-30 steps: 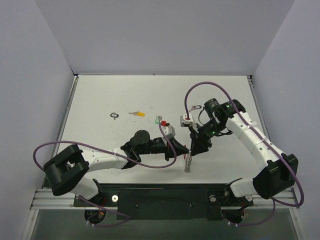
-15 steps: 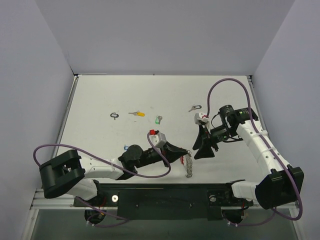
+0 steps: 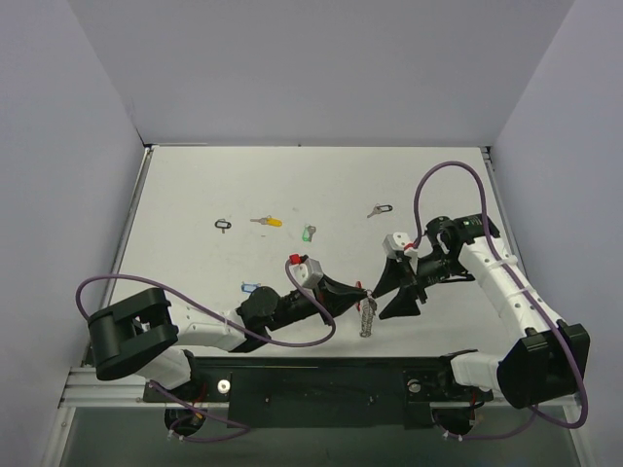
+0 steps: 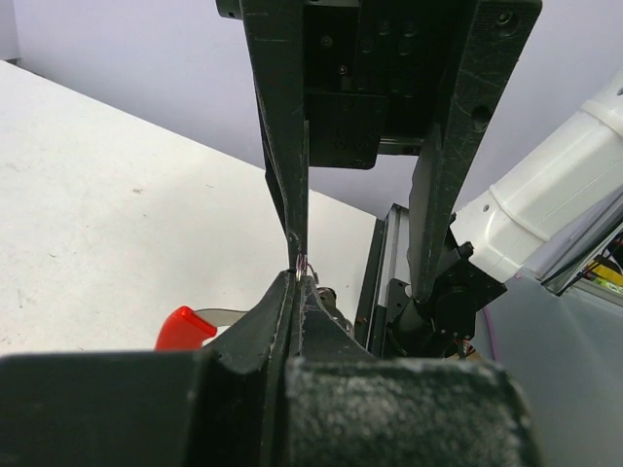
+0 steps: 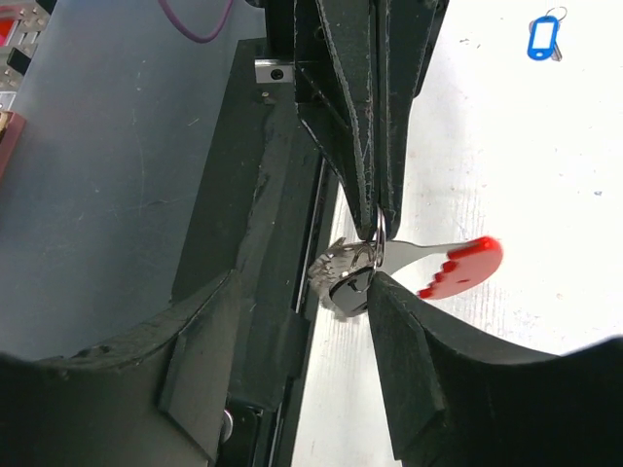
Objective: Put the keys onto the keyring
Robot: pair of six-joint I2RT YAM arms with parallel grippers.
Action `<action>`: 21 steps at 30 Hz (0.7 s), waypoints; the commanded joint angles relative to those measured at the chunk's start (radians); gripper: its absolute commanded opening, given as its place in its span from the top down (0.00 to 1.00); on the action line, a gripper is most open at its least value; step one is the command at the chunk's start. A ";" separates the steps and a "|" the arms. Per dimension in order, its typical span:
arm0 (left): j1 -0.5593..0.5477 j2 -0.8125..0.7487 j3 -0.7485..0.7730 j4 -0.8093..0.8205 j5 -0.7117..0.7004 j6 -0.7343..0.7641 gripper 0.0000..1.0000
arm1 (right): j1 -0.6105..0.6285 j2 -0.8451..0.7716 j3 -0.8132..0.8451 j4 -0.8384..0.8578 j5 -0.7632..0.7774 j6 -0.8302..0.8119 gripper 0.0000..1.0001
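Note:
My left gripper (image 3: 361,291) is shut on the silver ring of the keyring (image 3: 367,315), whose chain hangs down toward the table. In the right wrist view the keyring (image 5: 462,268) shows its red band, silver ring and chain, with a dark-tagged key (image 5: 348,290) hanging at it. My right gripper (image 3: 382,300) stands open around that spot, one fingertip touching the dark tag. In the left wrist view my left gripper (image 4: 297,284) is pressed shut, the red band (image 4: 185,328) at its left. Loose keys lie behind: black (image 3: 224,225), yellow (image 3: 266,222), green (image 3: 309,233), blue (image 3: 250,288), another black (image 3: 378,209).
The black mounting rail (image 3: 321,375) runs along the near table edge, just below both grippers. Purple cables (image 3: 443,180) loop off each arm. Grey walls enclose the white table (image 3: 195,185) on three sides.
My right gripper has opened and turned almost in place. My left gripper has turned almost in place, still shut on the keyring.

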 commanded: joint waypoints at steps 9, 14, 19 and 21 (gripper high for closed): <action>-0.014 -0.013 0.017 0.153 -0.004 -0.012 1.00 | -0.033 -0.013 0.000 -0.075 -0.090 -0.046 0.63; -0.016 -0.010 0.018 0.165 0.000 -0.011 1.00 | -0.033 -0.002 0.000 -0.048 -0.093 -0.005 0.73; -0.016 -0.009 0.015 0.180 0.000 -0.011 1.00 | -0.031 0.001 -0.001 -0.038 -0.093 0.005 0.75; -0.016 -0.010 0.014 0.185 -0.001 -0.012 1.00 | -0.031 0.004 -0.001 -0.038 -0.093 0.012 0.75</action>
